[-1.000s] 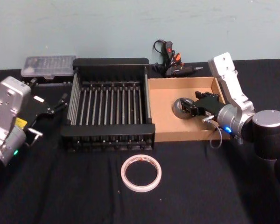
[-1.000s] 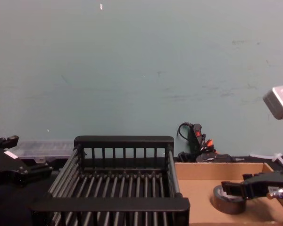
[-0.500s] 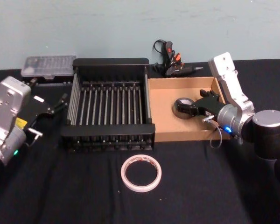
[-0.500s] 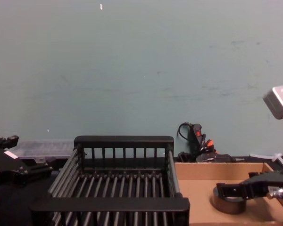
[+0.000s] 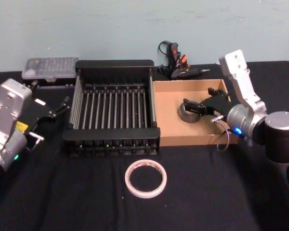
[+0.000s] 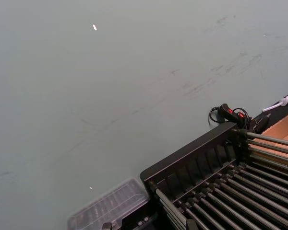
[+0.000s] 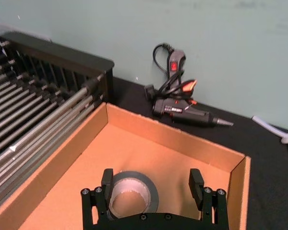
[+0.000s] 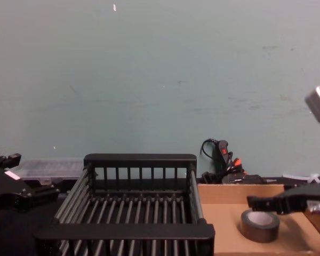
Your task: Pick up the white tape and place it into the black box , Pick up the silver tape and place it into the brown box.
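Observation:
The silver tape (image 5: pixel 188 111) lies flat on the floor of the brown box (image 5: pixel 192 140), near its middle. My right gripper (image 5: pixel 201 107) hovers just above it, open, touching nothing. From the right wrist, the silver tape (image 7: pixel 132 194) sits below and between the spread fingers (image 7: pixel 107 179). From the chest, the right gripper (image 8: pixel 272 203) hangs over the grey roll (image 8: pixel 260 225). The white tape (image 5: pixel 145 178) lies flat on the black cloth in front of the black box (image 5: pixel 113 64). My left gripper (image 5: pixel 62 108) stays parked to the left of that crate, open.
A glue gun (image 5: pixel 178 65) with its cord lies behind the brown box. Behind the crate's left corner sits a clear plastic case (image 5: pixel 50 67). The crate and the cardboard box stand side by side, touching. Bare black cloth surrounds the white ring.
The right gripper has risen off the silver tape and drawn back slightly to the right, leaving the roll resting in the brown box. The left arm has not moved.

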Controlling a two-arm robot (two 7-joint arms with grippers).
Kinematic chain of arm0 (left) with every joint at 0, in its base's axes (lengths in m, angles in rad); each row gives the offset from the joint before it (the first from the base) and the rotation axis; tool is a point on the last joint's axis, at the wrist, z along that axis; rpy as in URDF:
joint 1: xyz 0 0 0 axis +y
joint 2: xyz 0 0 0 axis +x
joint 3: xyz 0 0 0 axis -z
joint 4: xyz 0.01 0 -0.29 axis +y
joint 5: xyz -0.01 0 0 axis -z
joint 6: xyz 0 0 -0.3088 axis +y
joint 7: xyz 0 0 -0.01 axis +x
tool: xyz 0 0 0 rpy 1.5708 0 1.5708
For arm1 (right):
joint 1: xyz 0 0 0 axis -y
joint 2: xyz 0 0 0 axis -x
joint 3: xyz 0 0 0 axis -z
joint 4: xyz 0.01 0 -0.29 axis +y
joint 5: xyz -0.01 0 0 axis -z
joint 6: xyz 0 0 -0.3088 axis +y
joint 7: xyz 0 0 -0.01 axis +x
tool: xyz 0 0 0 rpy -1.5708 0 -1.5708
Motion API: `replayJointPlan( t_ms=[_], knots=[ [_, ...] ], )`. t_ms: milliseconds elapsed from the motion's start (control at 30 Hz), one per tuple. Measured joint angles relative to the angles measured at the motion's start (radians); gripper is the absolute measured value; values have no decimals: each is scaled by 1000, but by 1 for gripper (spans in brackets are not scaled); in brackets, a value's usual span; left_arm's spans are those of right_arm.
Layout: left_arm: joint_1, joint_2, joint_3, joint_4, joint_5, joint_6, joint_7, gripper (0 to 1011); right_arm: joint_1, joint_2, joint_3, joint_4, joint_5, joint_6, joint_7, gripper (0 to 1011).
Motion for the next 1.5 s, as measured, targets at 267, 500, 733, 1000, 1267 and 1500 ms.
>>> replayJointPlan(
  t_ms=[267,500,733,1000,1267,1500],
  knots=[
    [0,0,0,0,0,0,0,1001,-59,26,25,-134,19,6,14,1002],
    [0,0,0,0,0,0,0,1001,-145,77,36,-272,42,-42,48,1000],
    [0,0,0,0,0,0,0,1001,-239,134,51,-368,81,-153,96,1002],
    [0,0,0,0,0,0,0,1001,-344,203,54,-437,141,-246,166,1002],
    [0,0,0,0,0,0,0,1001,-403,244,28,-462,169,-257,194,1000],
    [0,0,0,0,0,0,0,1001,-421,265,-11,-462,180,-241,202,1000]
  ],
)
